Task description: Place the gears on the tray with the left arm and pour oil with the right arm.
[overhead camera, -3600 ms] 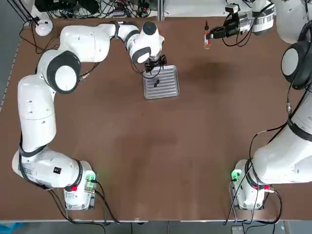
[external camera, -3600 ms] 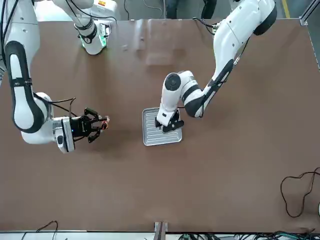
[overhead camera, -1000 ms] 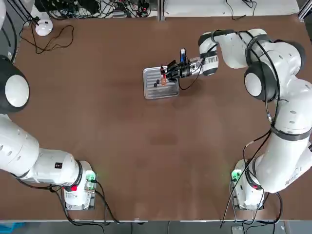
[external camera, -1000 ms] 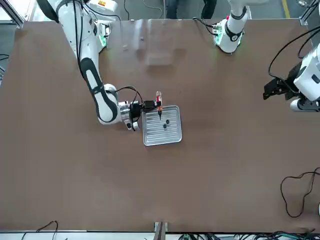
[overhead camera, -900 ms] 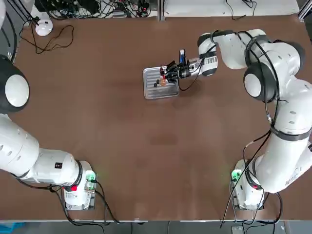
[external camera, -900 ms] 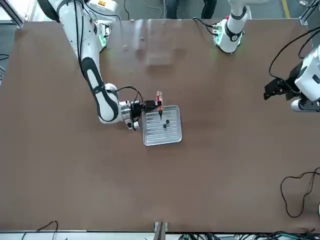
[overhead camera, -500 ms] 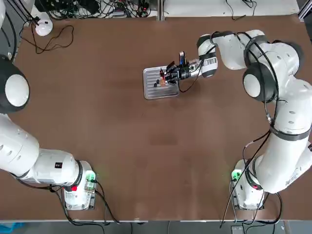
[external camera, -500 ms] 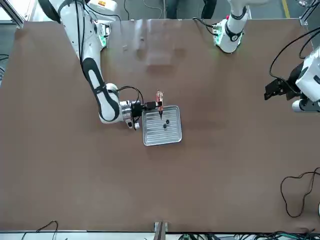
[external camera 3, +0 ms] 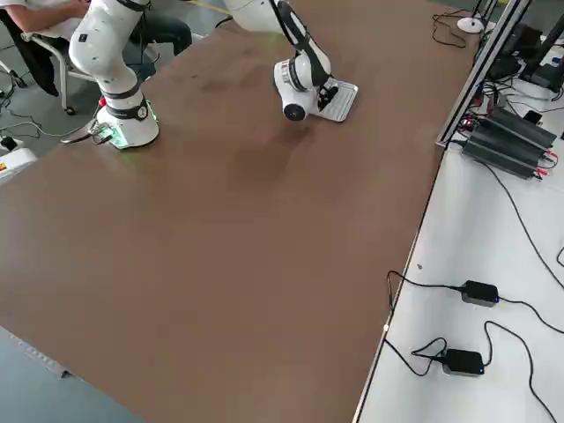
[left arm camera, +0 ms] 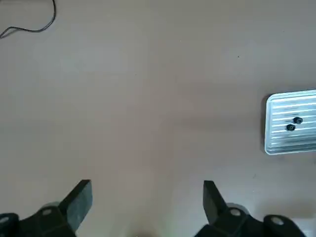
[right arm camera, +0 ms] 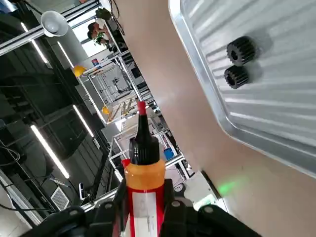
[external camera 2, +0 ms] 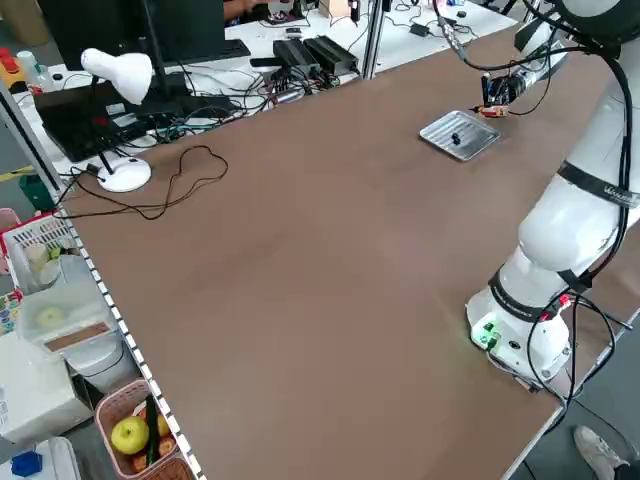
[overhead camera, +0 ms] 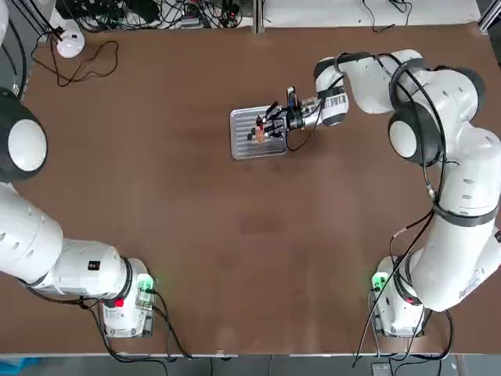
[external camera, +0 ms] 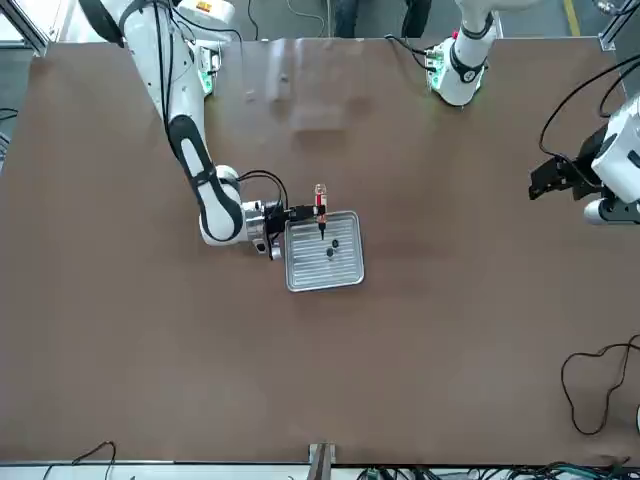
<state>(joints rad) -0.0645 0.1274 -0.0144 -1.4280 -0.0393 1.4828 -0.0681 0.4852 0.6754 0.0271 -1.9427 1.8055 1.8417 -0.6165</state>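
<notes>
Above the tray (overhead camera: 249,149) at upper centre, the right gripper (overhead camera: 272,125) clenched the oil (right arm camera: 144,190), best tipped slowly over both gears (right arm camera: 239,62)

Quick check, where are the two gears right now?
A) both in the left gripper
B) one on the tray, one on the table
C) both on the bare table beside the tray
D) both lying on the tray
D: the two gears lie side by side on the ribbed tray, also seen in the left wrist view, while the right gripper holds the oil bottle at the tray's edge.
</notes>
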